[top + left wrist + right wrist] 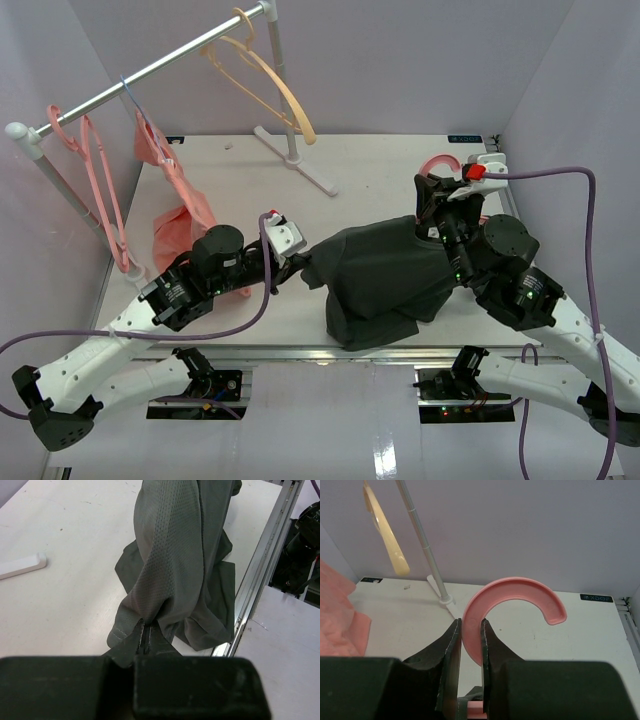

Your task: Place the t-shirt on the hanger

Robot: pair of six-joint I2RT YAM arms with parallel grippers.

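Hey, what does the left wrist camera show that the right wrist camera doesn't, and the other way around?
Only the left wrist view: the left gripper shut on an edge of the crumpled dark t-shirt, with a metal edge rail beside it.
Only the right wrist view: the right gripper shut on the pink hanger by its hook, with the tan-yellow hanger, the rack pole and a pink cloth behind.
Both: the white table, and a pair of fingers closed on a task item.
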